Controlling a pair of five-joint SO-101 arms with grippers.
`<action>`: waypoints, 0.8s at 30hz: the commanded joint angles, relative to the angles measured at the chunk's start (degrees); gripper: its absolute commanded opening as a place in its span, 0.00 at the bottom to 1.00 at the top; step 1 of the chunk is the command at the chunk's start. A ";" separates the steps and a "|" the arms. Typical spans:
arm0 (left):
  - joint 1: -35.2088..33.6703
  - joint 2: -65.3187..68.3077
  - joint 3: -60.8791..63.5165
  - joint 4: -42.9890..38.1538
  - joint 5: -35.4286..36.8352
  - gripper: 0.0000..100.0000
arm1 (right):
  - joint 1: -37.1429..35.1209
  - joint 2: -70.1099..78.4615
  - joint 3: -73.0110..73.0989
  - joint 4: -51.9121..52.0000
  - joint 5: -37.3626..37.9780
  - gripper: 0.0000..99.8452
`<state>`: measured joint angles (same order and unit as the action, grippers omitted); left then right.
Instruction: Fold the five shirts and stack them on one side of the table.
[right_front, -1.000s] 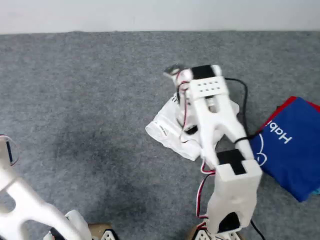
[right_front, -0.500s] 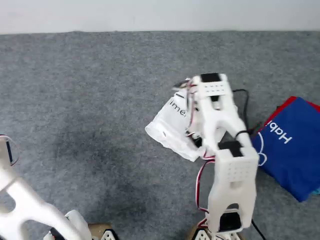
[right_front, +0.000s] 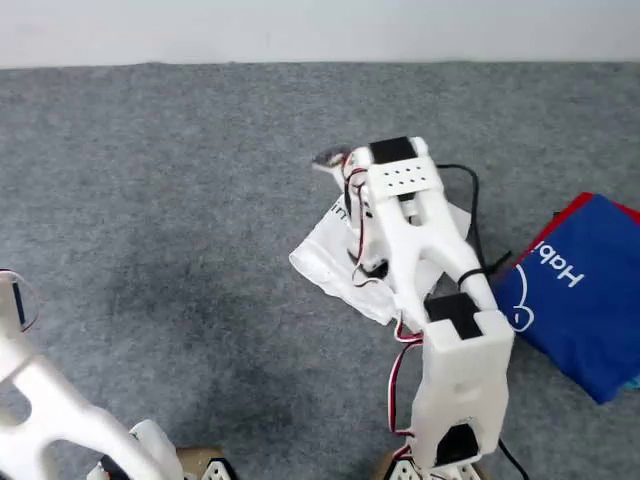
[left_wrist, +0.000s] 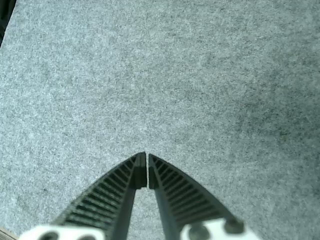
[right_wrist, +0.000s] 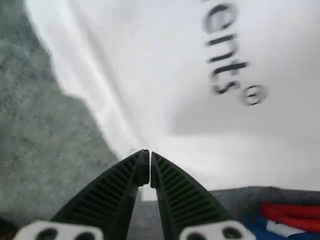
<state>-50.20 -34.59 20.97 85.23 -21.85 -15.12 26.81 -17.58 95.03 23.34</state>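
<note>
My right arm (right_front: 415, 225) hides half the white shirt (right_front: 325, 255) and its print; right gripper (right_wrist: 145, 156) and left gripper (left_wrist: 146, 159) are both pressed together.

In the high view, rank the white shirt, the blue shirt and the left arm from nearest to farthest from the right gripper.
From the right gripper:
1. white shirt, at its tips, mid-table.
2. blue shirt, at the right edge.
3. left arm, bottom-left corner.
</note>
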 joint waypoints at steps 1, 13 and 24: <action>0.44 -1.58 -0.57 0.26 -0.18 0.01 | 3.38 -3.82 -0.62 -5.76 -0.79 0.01; 0.53 -1.58 -0.48 0.18 -0.18 0.01 | 4.26 -8.31 -0.70 -4.18 -40.26 0.27; 0.53 -1.58 -0.48 0.18 -0.18 0.01 | 4.44 1.71 -0.70 -17.45 -55.82 0.47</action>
<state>-50.20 -34.59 20.97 85.23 -21.85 -11.43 27.52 -17.58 81.32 -30.81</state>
